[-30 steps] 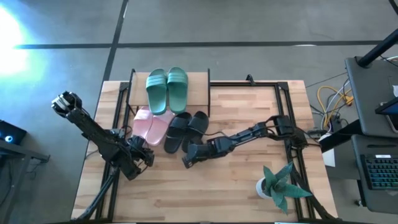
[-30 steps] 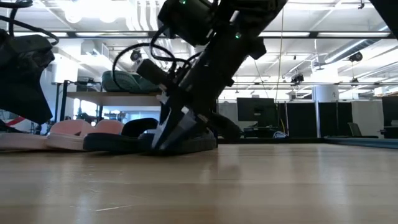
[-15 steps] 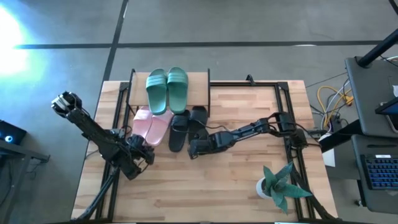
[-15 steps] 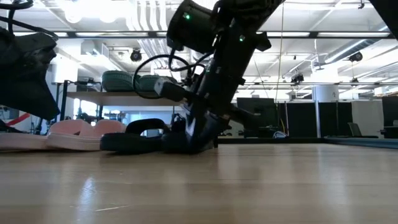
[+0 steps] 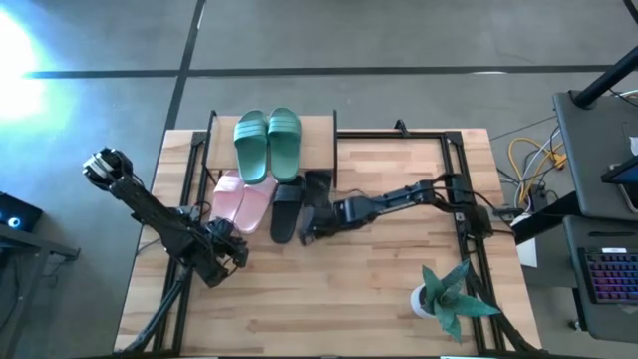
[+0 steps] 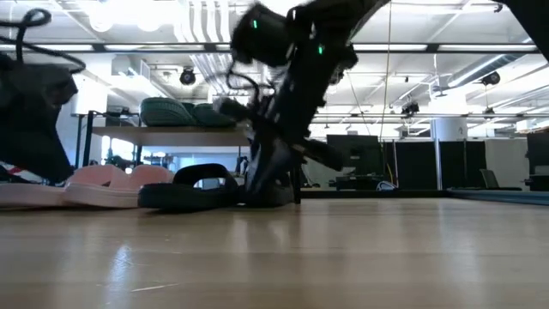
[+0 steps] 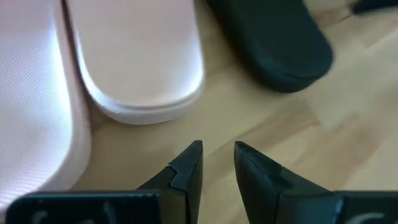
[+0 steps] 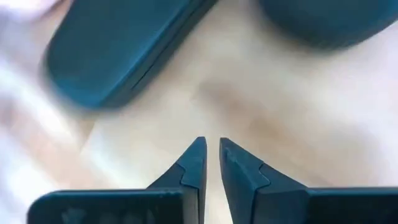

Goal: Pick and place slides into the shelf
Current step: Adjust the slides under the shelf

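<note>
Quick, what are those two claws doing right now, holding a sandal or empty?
Left gripper: slightly open, empty, above the table just short of the pink slides.
Right gripper: nearly shut, empty, close in front of the black slides.

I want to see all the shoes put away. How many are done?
Done: the green pair lies on the shelf top. In hand: the right gripper, nearly shut and empty, sits by the black pair at the shelf's front. Left: the pink pair beside them; the left gripper waits nearby.
</note>
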